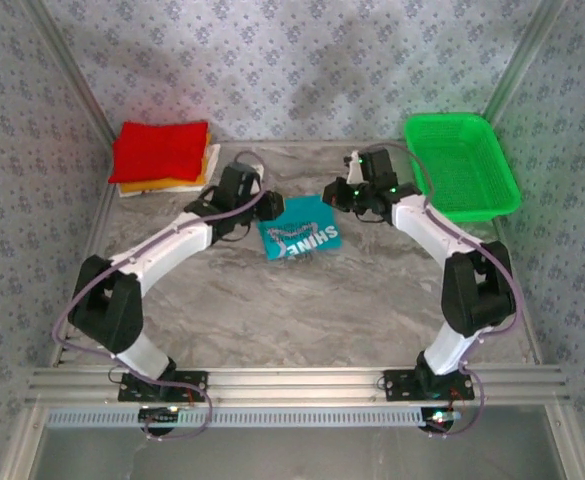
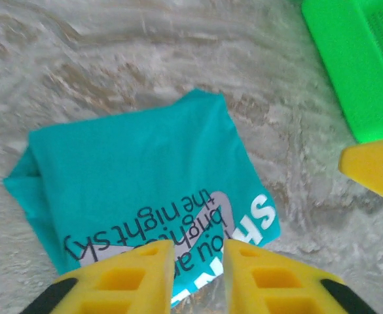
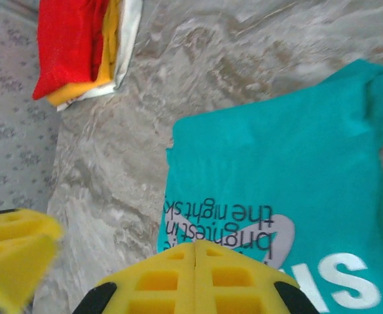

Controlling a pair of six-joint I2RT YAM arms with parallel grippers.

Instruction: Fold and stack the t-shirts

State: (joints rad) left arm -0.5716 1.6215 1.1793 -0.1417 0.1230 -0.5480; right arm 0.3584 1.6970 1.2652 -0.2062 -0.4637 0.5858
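Yellow fingers of the left gripper sit at the bottom of its wrist view, parted by a narrow gap with nothing between them, hovering over the lettered edge of the teal t-shirt; the right gripper hangs over the opposite side of that shirt, its two fingers pressed together and empty; the teal t-shirt lies folded into a rough square, print up, flat on the marbled table between the two grippers; one corner shows a bunched flap poking out from the fold; beyond the teal t-shirt and well apart to its left rests a stack of folded shirts, red on top, orange-yellow and white beneath; a bright green basket stands well apart to its right; the teal t-shirt is probably light, soft and limp, its layers likely to slide apart or drag on the smooth table; a firm pinch through all layers at two opposite folded edges looks the safest hold, avoiding the loose flap.
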